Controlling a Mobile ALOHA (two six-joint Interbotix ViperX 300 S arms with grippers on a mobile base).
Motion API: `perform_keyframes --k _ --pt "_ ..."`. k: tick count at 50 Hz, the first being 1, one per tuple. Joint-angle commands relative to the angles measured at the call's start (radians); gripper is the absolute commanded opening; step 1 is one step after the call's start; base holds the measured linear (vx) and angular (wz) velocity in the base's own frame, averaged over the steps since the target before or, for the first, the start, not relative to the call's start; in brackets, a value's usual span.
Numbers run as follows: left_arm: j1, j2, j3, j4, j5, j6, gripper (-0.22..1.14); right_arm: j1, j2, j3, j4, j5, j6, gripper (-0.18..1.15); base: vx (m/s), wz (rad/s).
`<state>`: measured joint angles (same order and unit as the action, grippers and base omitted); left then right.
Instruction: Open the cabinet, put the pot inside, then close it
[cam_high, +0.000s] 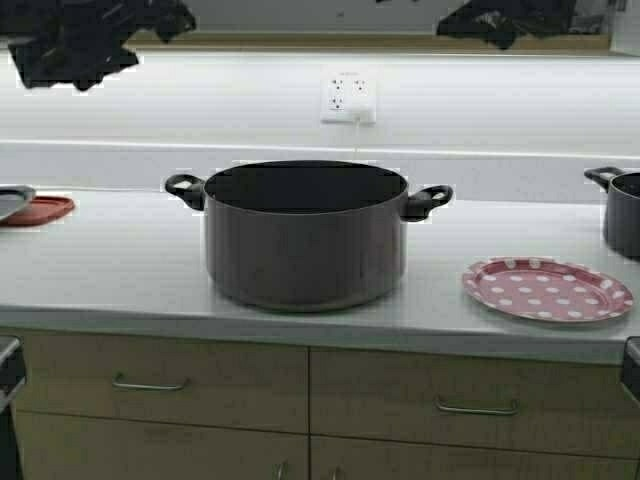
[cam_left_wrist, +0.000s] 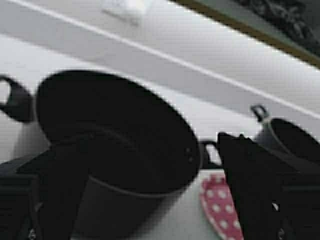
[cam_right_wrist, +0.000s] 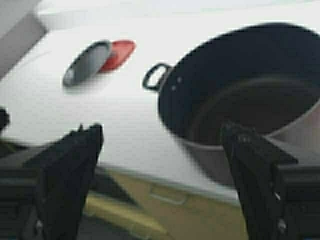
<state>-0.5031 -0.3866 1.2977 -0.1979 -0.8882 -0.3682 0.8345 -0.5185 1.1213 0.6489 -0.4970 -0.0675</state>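
**Nothing started: pot on the counter**

As far as I can judge, every step is left. One counter (cam_high: 120, 270), with the big pot (cam_high: 305, 240) in the middle, untouched. The cabinet is in sight. One smaller pot (cam_high: 622, 210), one dotted plate (cam_high: 547, 289), one socket (cam_high: 348, 99). Left gripper (cam_left_wrist: 145, 200) and right gripper (cam_right_wrist: 160, 185) both gape wide and hold nothing.

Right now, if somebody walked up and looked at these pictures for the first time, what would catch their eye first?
The big grey-brown pot stands empty at the middle of the white counter. To its right lies a red polka-dot plate, and past that a smaller dark pot sits at the counter's right end. In the wrist views the left gripper and the right gripper are both open above the counter.
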Motion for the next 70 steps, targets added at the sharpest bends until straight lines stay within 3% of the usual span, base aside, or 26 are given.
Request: perform_keyframes --k 1,9,20,30,39,49,70 --pt "-0.003 0.109 0.071 0.020 -0.178 -0.094 1.01 0.028 0.114 0.026 -0.114 -0.115 0.172 1.00 0.00 0.00" --pt "-0.003 0.368 0.094 0.032 -0.403 -0.201 1.01 0.028 0.305 0.061 -0.267 -0.325 0.442 1.00 0.00 0.00" --pt "0.009 0.825 0.032 0.023 -0.816 -0.433 1.01 0.012 0.641 0.107 -0.296 -0.723 0.637 1.00 0.00 0.00" --pt "0.026 1.101 -0.149 0.023 -0.882 -0.581 1.01 -0.064 0.911 0.077 -0.305 -0.992 0.793 1.00 0.00 0.00" --pt "0.104 1.111 -0.247 0.040 -0.881 -0.606 1.01 -0.189 1.065 0.026 -0.396 -1.135 0.925 1.00 0.00 0.00" --pt "0.141 1.094 -0.279 0.100 -0.879 -0.629 1.01 -0.275 1.126 -0.037 -0.522 -1.157 0.983 1.00 0.01 0.00" --pt "0.149 1.083 -0.275 0.089 -0.879 -0.630 1.01 -0.284 1.138 0.012 -0.433 -1.200 0.983 1.00 0.08 0.05"
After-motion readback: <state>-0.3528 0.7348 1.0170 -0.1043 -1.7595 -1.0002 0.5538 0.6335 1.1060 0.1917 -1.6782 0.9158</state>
